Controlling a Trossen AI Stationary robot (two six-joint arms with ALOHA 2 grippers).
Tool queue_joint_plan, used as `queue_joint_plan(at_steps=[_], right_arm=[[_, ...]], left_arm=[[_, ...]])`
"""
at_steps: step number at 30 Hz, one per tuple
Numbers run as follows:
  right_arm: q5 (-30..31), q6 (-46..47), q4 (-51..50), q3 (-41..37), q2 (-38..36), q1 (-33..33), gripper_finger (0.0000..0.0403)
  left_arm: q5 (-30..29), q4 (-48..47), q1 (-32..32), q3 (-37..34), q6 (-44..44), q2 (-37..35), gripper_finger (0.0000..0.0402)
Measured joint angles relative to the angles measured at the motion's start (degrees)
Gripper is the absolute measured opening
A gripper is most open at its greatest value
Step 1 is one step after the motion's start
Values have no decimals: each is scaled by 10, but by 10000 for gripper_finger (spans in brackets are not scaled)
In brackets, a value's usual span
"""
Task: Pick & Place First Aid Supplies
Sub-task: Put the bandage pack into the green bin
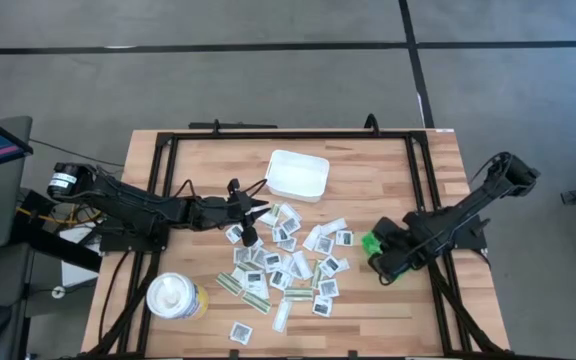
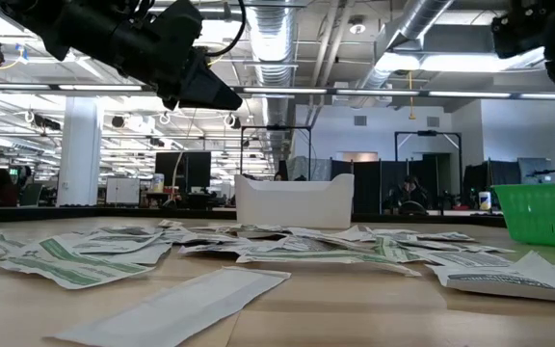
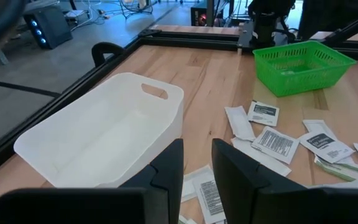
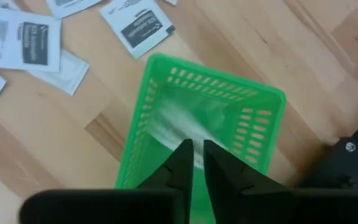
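High view: packets lie scattered mid-table, the heap's long axis running 11 to 5 o'clock. The left gripper hovers at the heap's 10 o'clock edge, fingers slightly parted and empty, and is the nearer arm. The right gripper hangs over the green bin at 3 o'clock, just parted, a pale blurred packet below it. The tray sits at 12; nothing blocks.

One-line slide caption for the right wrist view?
Right gripper poised above the green bin, fingers slightly parted, white square packets scattered on the wooden table.
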Motion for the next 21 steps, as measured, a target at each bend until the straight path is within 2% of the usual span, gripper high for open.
queue_joint_plan(at_steps=[8, 14, 19, 21], right_arm=[[14, -42, 21, 0, 0, -43, 78], [39, -193, 147, 0, 0, -60, 83], [88, -345, 278, 1, 5, -77, 82], [83, -396, 308, 0, 8, -92, 82]], left_arm=[[0, 4, 0, 0, 0, 0, 85], [0, 4, 0, 0, 0, 0, 85], [0, 4, 0, 0, 0, 0, 85], [0, 4, 0, 0, 0, 0, 85]])
